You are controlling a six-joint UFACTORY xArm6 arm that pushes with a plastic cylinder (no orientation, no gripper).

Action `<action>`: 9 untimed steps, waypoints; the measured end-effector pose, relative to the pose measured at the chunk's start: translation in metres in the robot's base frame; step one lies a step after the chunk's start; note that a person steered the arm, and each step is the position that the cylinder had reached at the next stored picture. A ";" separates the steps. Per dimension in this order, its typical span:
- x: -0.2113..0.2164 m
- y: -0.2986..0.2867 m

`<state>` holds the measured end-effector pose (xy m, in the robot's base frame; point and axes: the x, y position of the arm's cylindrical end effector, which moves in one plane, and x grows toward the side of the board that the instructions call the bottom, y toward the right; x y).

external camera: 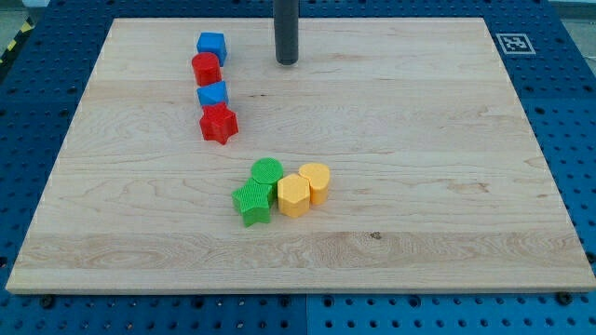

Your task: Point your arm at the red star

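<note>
The red star (219, 124) lies on the wooden board at the view's upper left, at the bottom of a short column of blocks. Above it are a blue block (213, 95), a red round block (206, 68) and a blue cube (211, 46). My tip (287, 61) is near the view's top centre, to the right of the red round block and up and to the right of the red star, apart from all blocks.
A cluster sits near the board's middle: a green star (251, 202), a green round block (267, 173), a yellow hexagonal block (294, 195) and a yellow rounded block (316, 181). A printed marker (510, 43) is at the board's top right corner.
</note>
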<state>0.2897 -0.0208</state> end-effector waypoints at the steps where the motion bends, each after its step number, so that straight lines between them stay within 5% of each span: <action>1: 0.029 0.000; 4: 0.109 -0.048; 9: 0.122 -0.078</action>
<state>0.4120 -0.0987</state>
